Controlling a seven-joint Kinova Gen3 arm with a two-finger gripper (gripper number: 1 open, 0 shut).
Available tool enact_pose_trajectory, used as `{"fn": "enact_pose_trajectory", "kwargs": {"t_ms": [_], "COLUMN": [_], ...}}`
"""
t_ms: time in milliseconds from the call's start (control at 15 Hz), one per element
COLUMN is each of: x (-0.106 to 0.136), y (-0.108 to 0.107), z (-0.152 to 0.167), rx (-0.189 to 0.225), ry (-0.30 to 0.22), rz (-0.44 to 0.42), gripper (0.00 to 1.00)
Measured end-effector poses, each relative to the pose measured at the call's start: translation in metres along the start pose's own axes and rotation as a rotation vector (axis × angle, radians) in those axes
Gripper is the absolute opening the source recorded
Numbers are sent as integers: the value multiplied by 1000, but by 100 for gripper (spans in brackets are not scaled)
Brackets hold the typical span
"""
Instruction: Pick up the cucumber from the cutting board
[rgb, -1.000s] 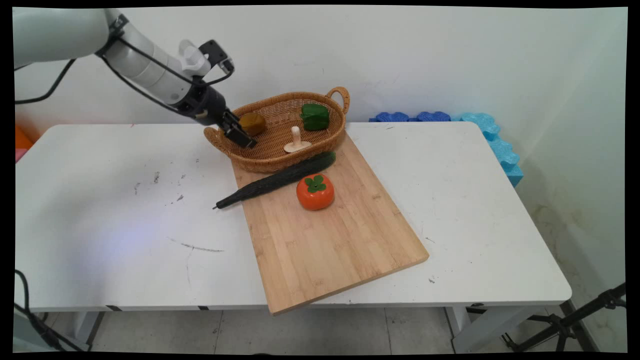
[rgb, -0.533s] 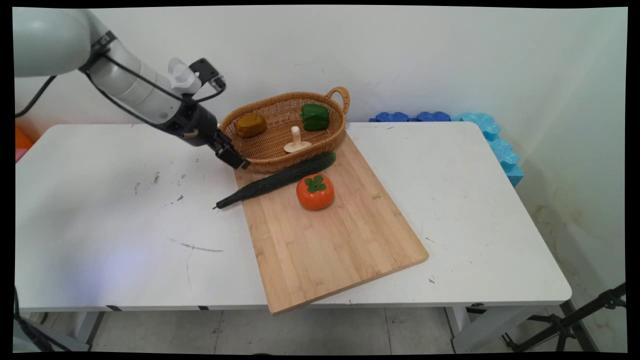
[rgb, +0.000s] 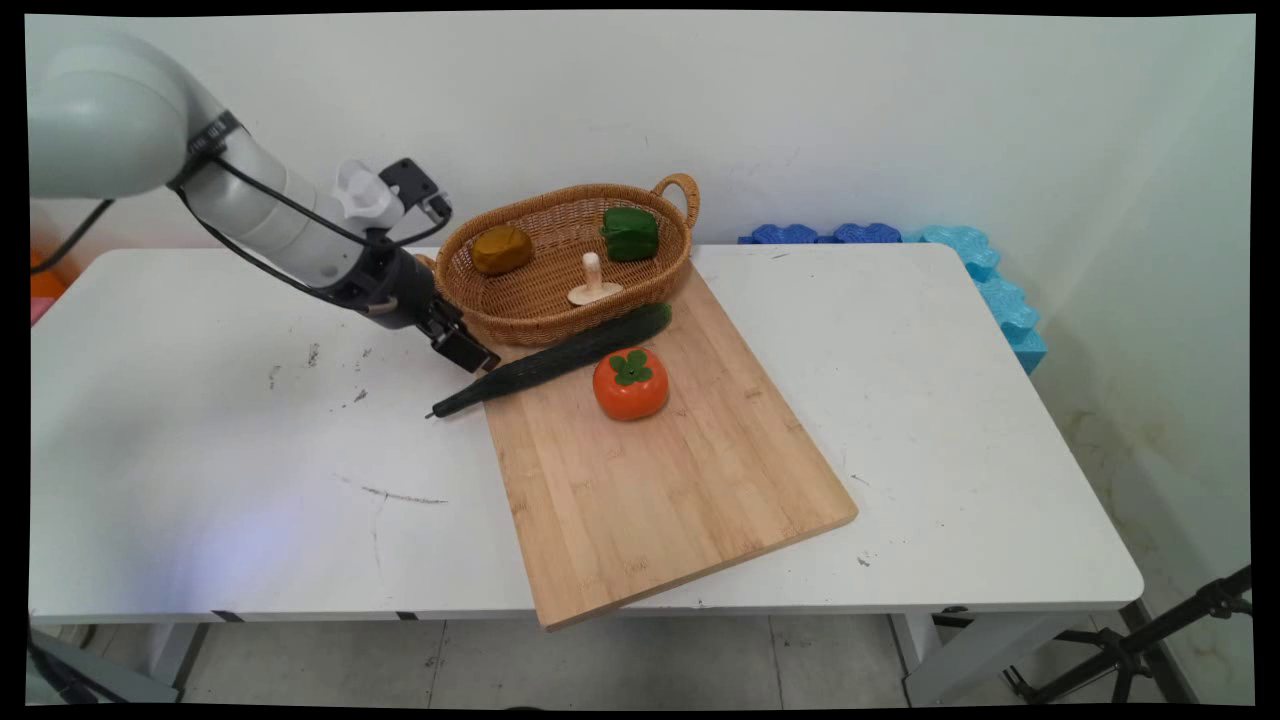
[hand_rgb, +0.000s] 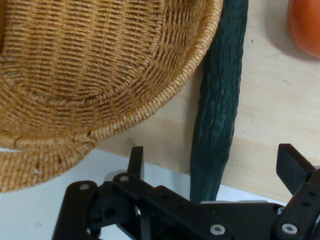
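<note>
My gripper hangs open just above the thin end of a long dark green cucumber, beside the near left wall of a wicker basket. In the hand view the cucumber runs up between my two fingers, with the basket's woven wall to its left. Nothing is held. The cucumber lies slantwise, half on a wooden cutting board. An orange persimmon with a green top sits on the board close to the cucumber; its edge shows at the hand view's top right.
Inside the basket lie a brown potato, a green bell pepper and a pale mushroom. Blue foam mats stand against the wall at the back right. The white table carries a few dark scuff marks on the left.
The gripper has come out from over the basket's left rim and dropped forward and down to the cucumber's thin end. The objects have stayed in place.
</note>
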Motion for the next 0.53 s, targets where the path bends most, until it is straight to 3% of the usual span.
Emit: {"fn": "enact_pose_trajectory", "kwargs": {"t_ms": [533], "x": [-7], "y": [7], "z": [40], "rx": [-16], "ry": [10], "rz": [-26], "gripper": [100]}}
